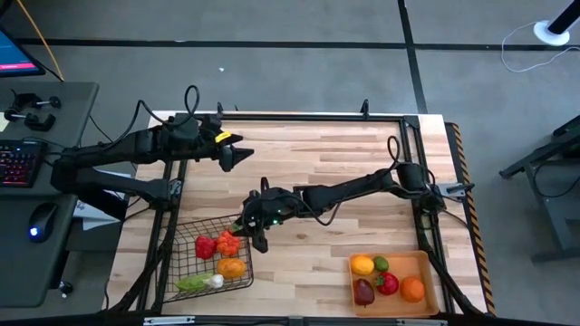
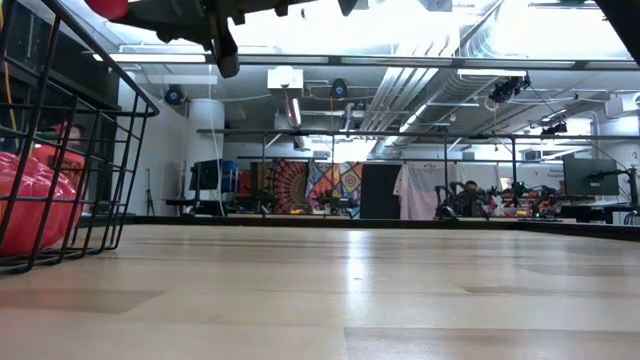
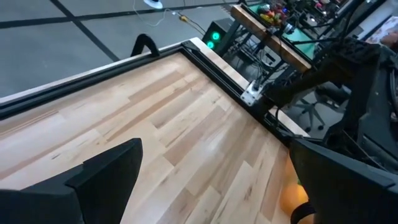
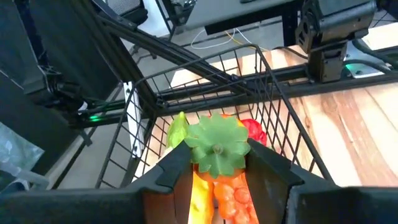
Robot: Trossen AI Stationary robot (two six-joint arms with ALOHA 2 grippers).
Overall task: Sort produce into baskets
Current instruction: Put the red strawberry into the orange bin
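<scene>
Right gripper: we are clamping a green-topped orange vegetable above the wire basket.
Left gripper: we are waiting wide open, empty.

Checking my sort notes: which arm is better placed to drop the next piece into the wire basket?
Right. The right gripper holds a green-topped orange vegetable at the wire basket; the left gripper hangs open, empty, farther away.

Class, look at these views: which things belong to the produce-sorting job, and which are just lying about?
Belongs to the job:
wire basket
orange tray
toy produce in both
carrot-like piece held by the right end effector

Just lying about:
keyboard
mouse
clamps
</scene>
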